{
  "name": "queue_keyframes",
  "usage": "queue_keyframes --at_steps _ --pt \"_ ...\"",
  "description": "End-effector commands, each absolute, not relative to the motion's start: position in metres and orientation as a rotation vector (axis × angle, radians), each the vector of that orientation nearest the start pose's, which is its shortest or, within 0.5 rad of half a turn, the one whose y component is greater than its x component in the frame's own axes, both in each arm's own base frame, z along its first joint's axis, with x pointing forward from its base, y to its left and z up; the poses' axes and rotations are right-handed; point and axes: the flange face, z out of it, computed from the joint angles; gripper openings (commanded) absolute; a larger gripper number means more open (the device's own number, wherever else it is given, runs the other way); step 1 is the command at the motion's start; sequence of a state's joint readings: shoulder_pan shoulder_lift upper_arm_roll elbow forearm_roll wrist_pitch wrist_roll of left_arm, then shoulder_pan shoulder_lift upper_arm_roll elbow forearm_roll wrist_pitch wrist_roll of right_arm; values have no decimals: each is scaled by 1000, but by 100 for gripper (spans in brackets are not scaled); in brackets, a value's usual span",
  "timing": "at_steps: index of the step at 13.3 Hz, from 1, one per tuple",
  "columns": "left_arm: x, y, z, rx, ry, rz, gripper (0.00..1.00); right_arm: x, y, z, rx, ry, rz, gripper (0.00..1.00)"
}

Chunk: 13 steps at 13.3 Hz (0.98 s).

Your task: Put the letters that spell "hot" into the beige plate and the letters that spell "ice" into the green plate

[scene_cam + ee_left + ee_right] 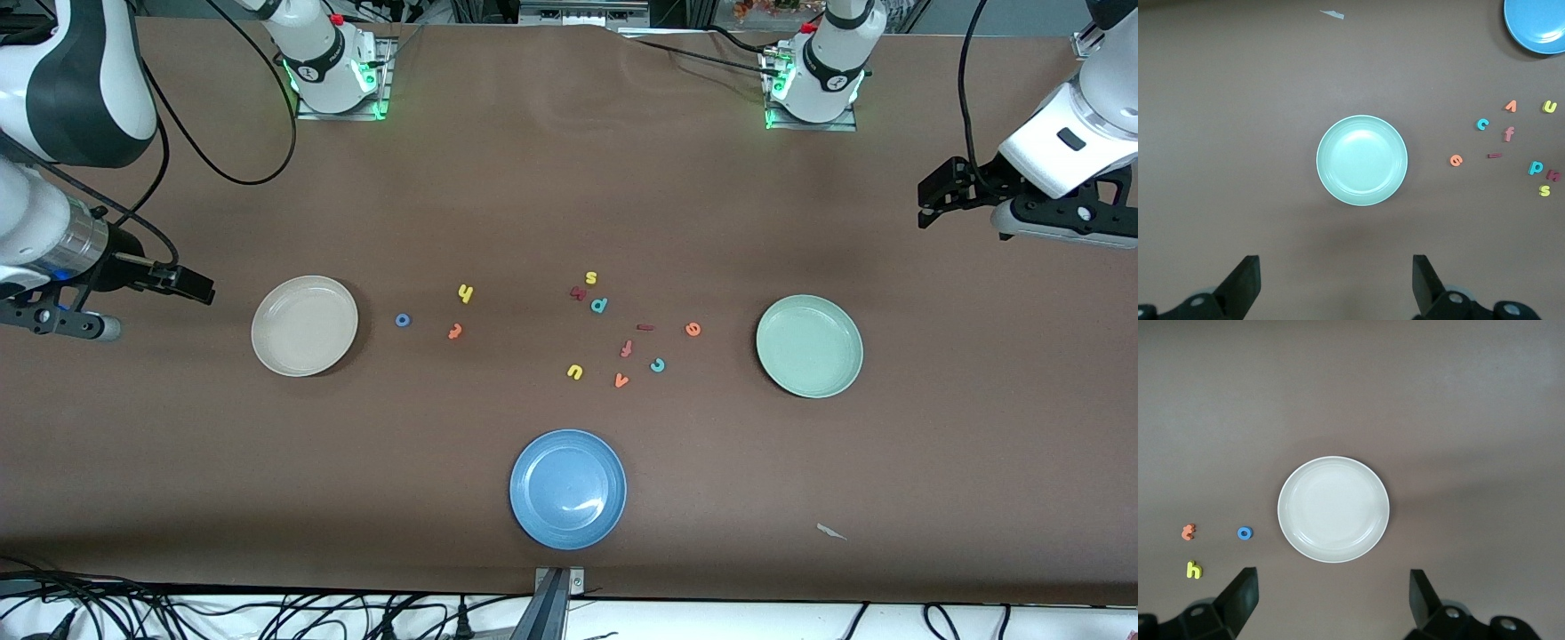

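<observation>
The beige plate (304, 325) (1333, 509) lies empty toward the right arm's end. Beside it, toward the table's middle, lie the blue "o" (403, 320) (1245, 533), the yellow "h" (465, 292) (1194, 570) and the orange "t" (454, 332) (1188, 532). The green plate (809, 345) (1362, 160) lies empty toward the left arm's end. Near it are the orange "e" (693, 329) (1456, 160), the dark red "i" (645, 327) (1495, 155) and the teal "c" (657, 364) (1482, 124). My right gripper (200, 289) (1333, 597) hangs open over the table just outside the beige plate. My left gripper (926, 203) (1336, 280) hangs open outside the green plate. Both hold nothing.
A blue plate (567, 488) (1538, 23) lies nearest the front camera. Other letters lie mid-table: yellow "s" (591, 277), teal "p" (599, 305), a dark red letter (578, 292), reddish "f" (626, 348), yellow "u" (574, 372), orange "v" (621, 380). A paper scrap (831, 532) lies near the front edge.
</observation>
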State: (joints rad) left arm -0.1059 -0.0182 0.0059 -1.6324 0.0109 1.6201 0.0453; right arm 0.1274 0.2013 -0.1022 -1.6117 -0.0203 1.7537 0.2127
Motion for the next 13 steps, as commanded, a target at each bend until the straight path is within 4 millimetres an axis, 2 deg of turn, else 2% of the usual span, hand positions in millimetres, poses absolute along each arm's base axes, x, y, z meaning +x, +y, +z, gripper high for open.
queue_keyframes --at_steps 1,7,13 --pt "549 -31 621 -3144 167 -7 100 611 25 510 -3176 288 85 100" --pt "548 -39 620 -3134 190 -10 100 612 28 516 -3173 284 63 100" --pt "549 -32 612 -3134 166 14 100 610 23 521 -3169 289 57 100"
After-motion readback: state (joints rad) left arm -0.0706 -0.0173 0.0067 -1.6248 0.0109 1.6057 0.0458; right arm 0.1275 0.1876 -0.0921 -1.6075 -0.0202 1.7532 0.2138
